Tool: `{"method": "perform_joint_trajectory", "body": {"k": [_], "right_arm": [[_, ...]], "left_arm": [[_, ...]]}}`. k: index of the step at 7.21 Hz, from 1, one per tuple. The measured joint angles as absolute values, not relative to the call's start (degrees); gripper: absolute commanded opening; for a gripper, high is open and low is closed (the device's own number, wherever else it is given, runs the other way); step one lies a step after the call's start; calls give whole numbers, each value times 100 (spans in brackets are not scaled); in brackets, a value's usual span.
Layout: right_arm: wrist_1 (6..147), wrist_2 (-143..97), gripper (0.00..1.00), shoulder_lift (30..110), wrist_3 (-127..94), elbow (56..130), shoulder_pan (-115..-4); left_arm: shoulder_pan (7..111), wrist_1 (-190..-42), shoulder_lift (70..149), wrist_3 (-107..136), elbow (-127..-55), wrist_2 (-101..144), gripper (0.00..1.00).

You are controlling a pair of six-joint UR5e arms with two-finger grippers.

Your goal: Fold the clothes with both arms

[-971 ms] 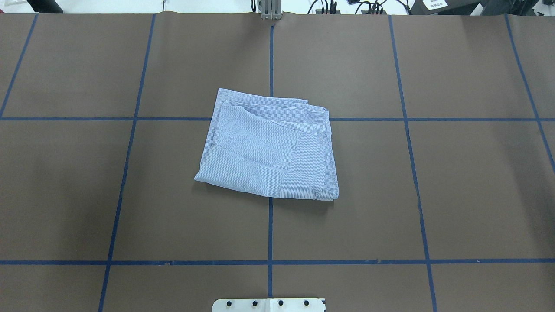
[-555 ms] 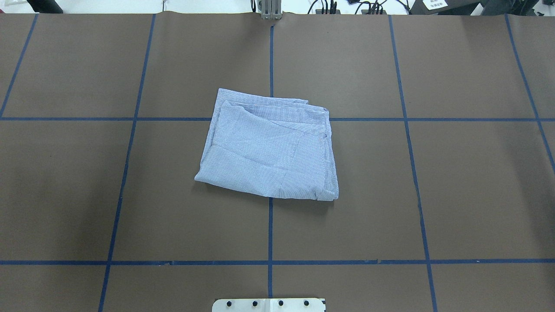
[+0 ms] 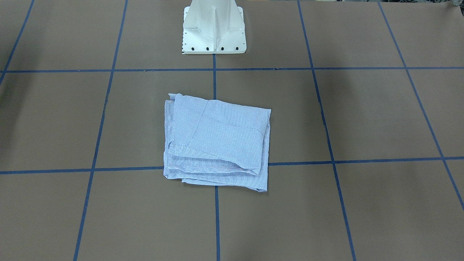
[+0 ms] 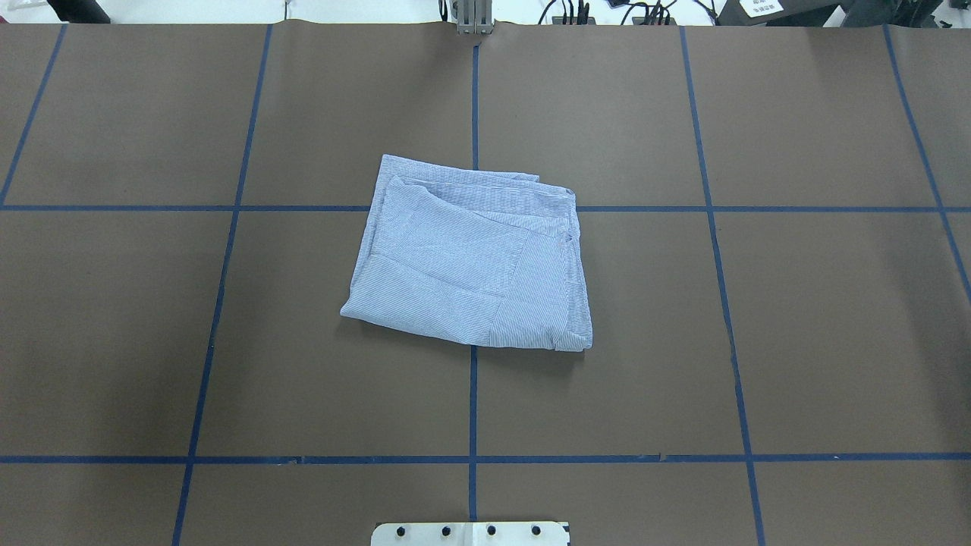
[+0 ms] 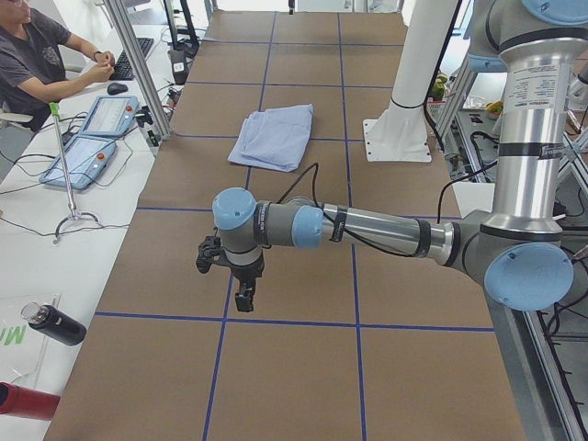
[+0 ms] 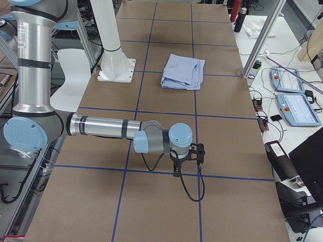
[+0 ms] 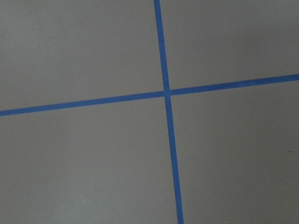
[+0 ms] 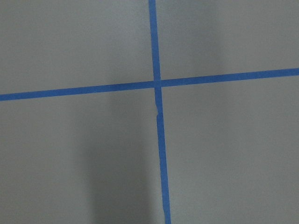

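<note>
Shirt [image 3: 217, 143] sits dead centre on the brown paper-covered table [image 3: 362, 119] in the front-facing view. It's soft, finely striped light blue cloth, folded into a rough rectangle. Its layered edges step out on the side away from the white pedestal [image 3: 214, 29], and it lies right over a crossing of blue tape lines [image 3: 362, 68] with wide matte surface all around. Overhead, the bundle shows one corner poking toward the far edge. Only the end views bring in the arms. From the left end, the left arm [image 5: 367, 225], a smooth silver tube with blue caps, stretches high over the table. The left gripper [image 5: 243, 299] points down, well apart from the shirt; whether the fingers are apart or together, can't tell. From the right end, the right arm [image 6: 101, 126] mirrors it, the right gripper [image 6: 177, 169] hanging near a tape line, finger state unreadable. Both wrist cameras give flat paper and a tape cross.
</note>
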State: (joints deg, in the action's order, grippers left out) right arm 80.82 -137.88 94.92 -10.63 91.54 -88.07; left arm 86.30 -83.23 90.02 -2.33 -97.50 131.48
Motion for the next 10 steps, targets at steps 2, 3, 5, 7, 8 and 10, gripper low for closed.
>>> {"method": "perform_joint_trajectory", "body": {"k": [2,3,5,7,8,10], "right_arm": [[8117,-13789,100,9497,-1038,9025,-8807],[8125,-13801,100,9498,-1006,8917,-8807],[8135,-13833,100,9486,-964,8774,-8815],[8308,-13843,100,9455,-818,8853,-8860],[8670,-13841,100,9439,-774,9089,-8876],[9571,-13754,100,9459,-751,9950,-8851]], "left_arm": [[8642,-8262,8986,-734,-9559,13222,100],[8650,-8266,8984,-910,-9505,13220,100],[8668,-8292,8965,-1019,-9450,13209,100],[8680,-8302,8960,-1035,-9429,13197,100],[8692,-8299,8961,-1036,-9429,13194,100],[8699,-8297,8973,-1031,-9436,13193,100]]}}
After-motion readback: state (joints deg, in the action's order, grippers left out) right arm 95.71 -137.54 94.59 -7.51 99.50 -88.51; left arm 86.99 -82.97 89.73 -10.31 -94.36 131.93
